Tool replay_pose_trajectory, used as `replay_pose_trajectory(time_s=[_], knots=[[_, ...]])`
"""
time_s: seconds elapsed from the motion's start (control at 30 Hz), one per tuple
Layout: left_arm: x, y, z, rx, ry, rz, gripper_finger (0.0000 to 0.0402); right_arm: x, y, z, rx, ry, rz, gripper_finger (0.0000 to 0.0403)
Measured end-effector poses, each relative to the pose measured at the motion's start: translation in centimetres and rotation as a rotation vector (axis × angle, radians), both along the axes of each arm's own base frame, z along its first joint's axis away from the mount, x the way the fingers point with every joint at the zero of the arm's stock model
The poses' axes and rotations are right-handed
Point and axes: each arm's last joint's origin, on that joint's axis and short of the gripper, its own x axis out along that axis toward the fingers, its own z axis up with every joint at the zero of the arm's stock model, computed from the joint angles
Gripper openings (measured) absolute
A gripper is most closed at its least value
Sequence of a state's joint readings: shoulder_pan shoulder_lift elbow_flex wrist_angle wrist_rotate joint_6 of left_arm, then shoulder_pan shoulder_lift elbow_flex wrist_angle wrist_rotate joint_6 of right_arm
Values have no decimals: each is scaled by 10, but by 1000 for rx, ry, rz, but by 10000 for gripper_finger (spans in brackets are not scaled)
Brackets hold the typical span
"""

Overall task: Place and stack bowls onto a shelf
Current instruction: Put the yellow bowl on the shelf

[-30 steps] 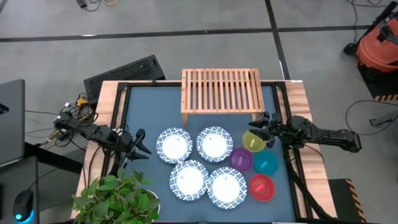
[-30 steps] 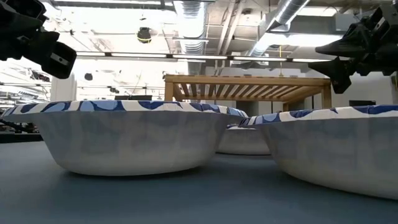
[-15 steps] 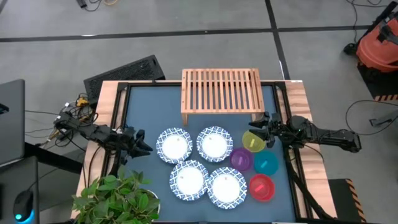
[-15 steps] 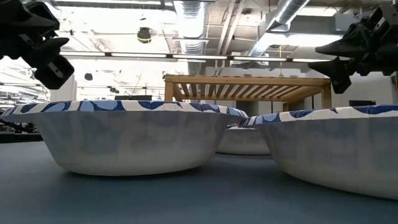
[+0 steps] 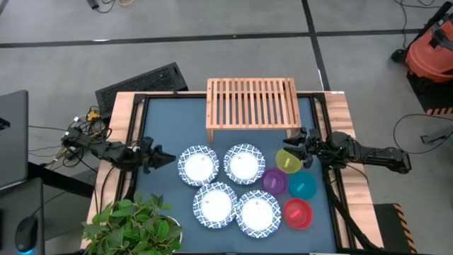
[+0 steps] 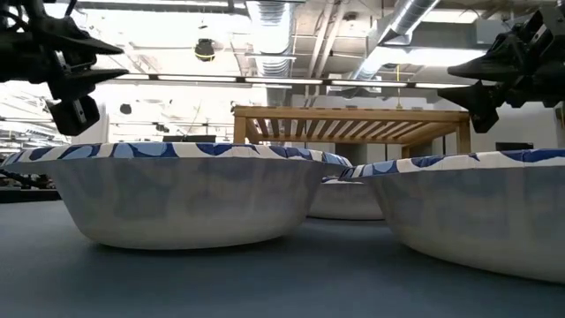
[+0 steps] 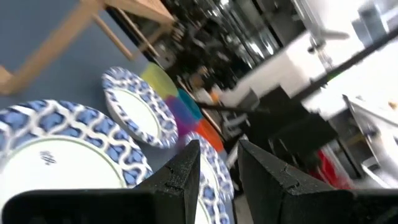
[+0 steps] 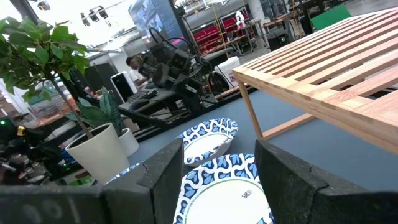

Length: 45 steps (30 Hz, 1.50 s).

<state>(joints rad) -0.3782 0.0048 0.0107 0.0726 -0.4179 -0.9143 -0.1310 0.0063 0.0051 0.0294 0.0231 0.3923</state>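
Four blue-and-white patterned bowls (image 5: 198, 165) (image 5: 244, 163) (image 5: 216, 204) (image 5: 258, 212) sit on their bases on the dark table top, in a square cluster. To their right sit the yellow (image 5: 288, 161), purple (image 5: 274, 181), teal (image 5: 303, 187) and red (image 5: 297, 212) bowls. The light-wood shelf (image 5: 251, 106) stands on its legs at the far edge. My left gripper (image 5: 161, 157) (image 7: 219, 163) is open, hovering left of the far-left patterned bowl. My right gripper (image 5: 296, 142) (image 8: 217, 158) is open, above the yellow bowl's far rim, touching nothing.
A potted plant (image 5: 131, 227) stands at the near left corner, close under my left arm. A black ribbed mat (image 5: 141, 81) lies off the far left corner. A raised black frame (image 5: 138, 134) borders the table top. A red vacuum (image 5: 432, 49) stands on the floor, far right.
My left gripper has turned about its wrist, so its fingers now lie one over the other as seen from above, and has edged toward the far-left patterned bowl. No bowl has moved.
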Motion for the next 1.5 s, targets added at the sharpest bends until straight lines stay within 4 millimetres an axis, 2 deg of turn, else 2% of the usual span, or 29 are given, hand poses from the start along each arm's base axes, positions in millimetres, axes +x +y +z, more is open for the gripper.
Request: replay_pose_trajectory(time_s=[0.3,0.57,0.9,1.07,1.13,1.37,1.5], knots=[[0,4,0,-24,-3,126,94,0,0,0,16,-7,1,223],[-1,5,0,-12,-2,156,94,0,-1,2,448,-93,-6,223],[-1,7,0,8,5,240,94,0,-1,0,497,-86,-14,223],[-1,8,0,-46,-3,278,94,-1,-1,4,591,-118,-3,223],[-1,8,0,-48,-4,280,94,-3,0,14,592,-138,25,223],[-3,9,9,-91,-83,287,94,-17,2,67,512,-269,58,223],[-4,9,13,-84,-123,290,94,-22,3,85,514,-130,27,223]])
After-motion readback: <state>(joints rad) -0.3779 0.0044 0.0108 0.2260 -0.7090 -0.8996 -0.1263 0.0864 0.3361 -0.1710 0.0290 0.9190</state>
